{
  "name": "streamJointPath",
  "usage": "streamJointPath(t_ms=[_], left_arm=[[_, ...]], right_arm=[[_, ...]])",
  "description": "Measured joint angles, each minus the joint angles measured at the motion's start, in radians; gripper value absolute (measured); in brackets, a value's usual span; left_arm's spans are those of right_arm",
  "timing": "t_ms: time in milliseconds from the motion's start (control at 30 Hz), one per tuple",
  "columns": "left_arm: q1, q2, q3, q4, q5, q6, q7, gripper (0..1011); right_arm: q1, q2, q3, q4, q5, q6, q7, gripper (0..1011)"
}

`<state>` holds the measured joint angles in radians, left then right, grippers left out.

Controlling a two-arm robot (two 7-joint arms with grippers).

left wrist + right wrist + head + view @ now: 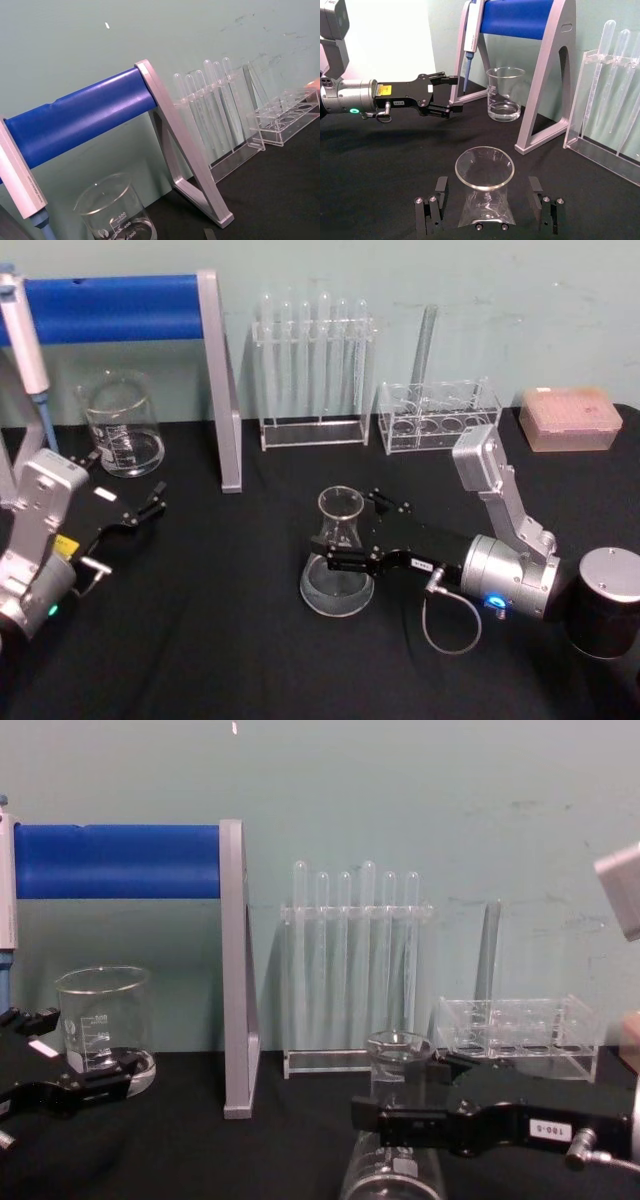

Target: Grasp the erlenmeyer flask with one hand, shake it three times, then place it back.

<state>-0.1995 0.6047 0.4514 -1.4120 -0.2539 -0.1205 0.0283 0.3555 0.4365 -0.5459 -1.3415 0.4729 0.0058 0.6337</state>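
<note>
The erlenmeyer flask stood upright on the black surface, near the centre and slightly toward the right. The right claw reached in from the right at the level of the flask's neck, with one finger on the near side and one on the far side. In the right wrist view the claw was wide open: its fingers stood clear of the glass on both sides, and the flask sat between them, not clamped. The chest view showed the same claw as a dark horizontal bar crossing in front of the flask just below its flared rim.

The left claw hovered at the left of the scene, near the beaker, open and holding nothing; the right wrist view showed its fingers spread. Behind stood a blue-barred stand carrying a pipette, a rack of test tubes, a low clear rack and a pink tip box.
</note>
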Motion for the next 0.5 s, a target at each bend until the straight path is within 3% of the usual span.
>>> streamJointPath(t_ms=[500], left_arm=[[0.000,0.000,0.000,0.000,0.000,0.000,0.000,1001]], right_arm=[[0.000,0.000,0.000,-0.001,0.001,-0.001,0.000,1000]])
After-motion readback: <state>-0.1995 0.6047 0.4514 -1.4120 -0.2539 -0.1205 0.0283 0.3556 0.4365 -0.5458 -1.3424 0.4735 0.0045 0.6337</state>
